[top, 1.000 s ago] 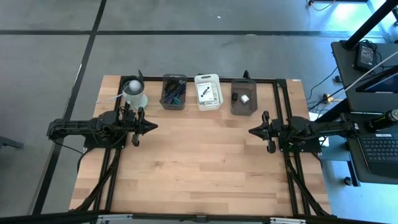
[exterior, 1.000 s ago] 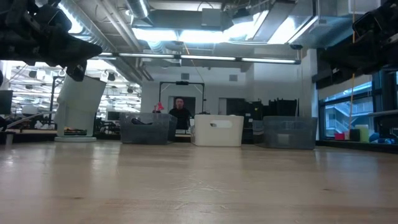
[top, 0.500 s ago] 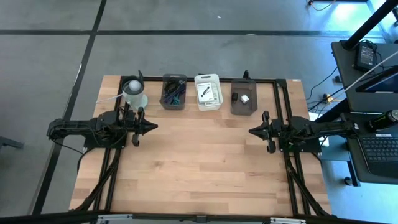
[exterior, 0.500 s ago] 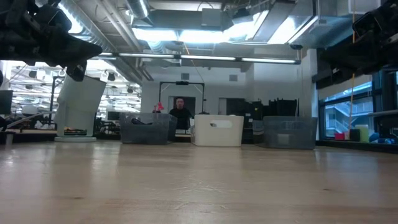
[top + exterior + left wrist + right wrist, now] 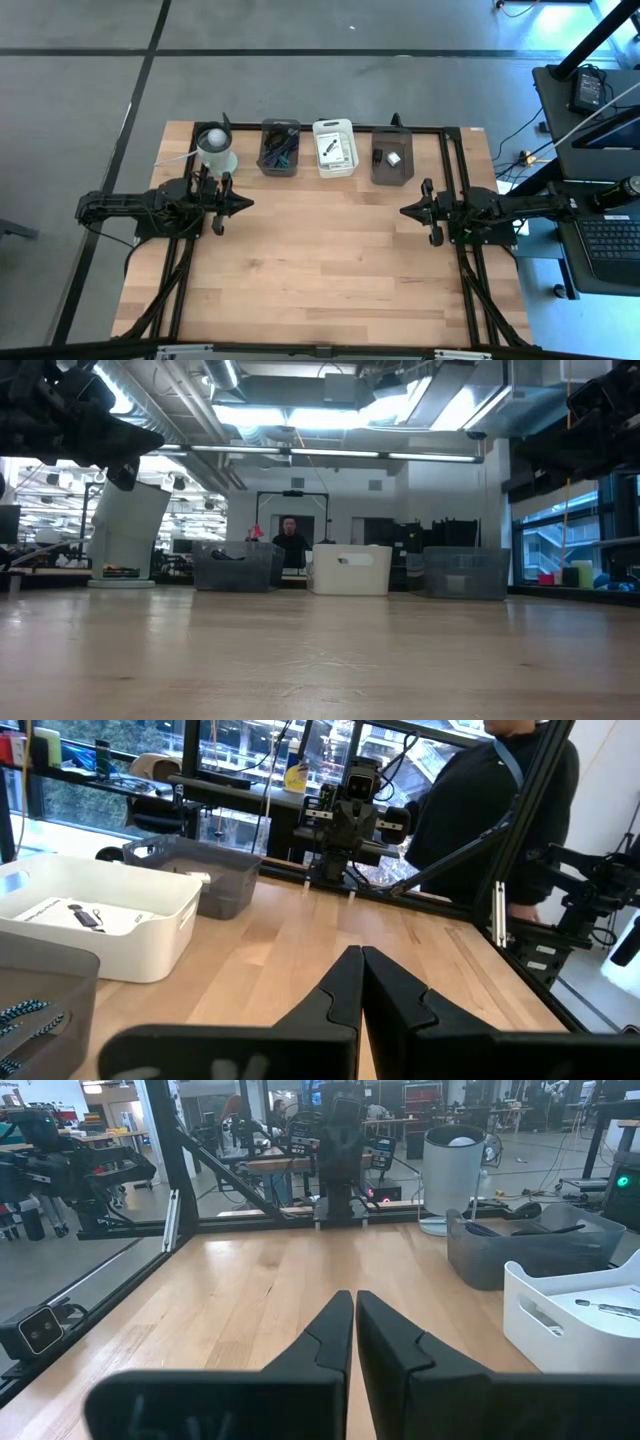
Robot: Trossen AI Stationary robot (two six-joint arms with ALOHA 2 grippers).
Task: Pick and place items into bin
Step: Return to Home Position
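Observation:
Along the table's far edge stand three bins. The dark grey bin (image 5: pixel 279 148) holds teal braided cords (image 5: pixel 25 1010) and a dark cable. The white bin (image 5: pixel 334 147) holds printed cards (image 5: pixel 85 914). In the grey bin (image 5: pixel 391 156) lie a tiny black block and a whitish piece. My left gripper (image 5: pixel 248 203) hovers shut over the table's left side, near the round tub (image 5: pixel 215 148). My right gripper (image 5: pixel 405 211) hovers shut over the right side. Both point toward the table's middle; the wrist views show their shut fingertips, left (image 5: pixel 361 955) and right (image 5: pixel 354 1295).
The whitish round tub with a dark rim (image 5: pixel 452 1165) stands at the far left corner, beside the dark bin (image 5: pixel 540 1245). A black frame rail (image 5: pixel 450 170) runs along the far and side edges. Bare wood (image 5: pixel 320 250) fills the middle and near part. A person (image 5: pixel 290 540) stands beyond the table.

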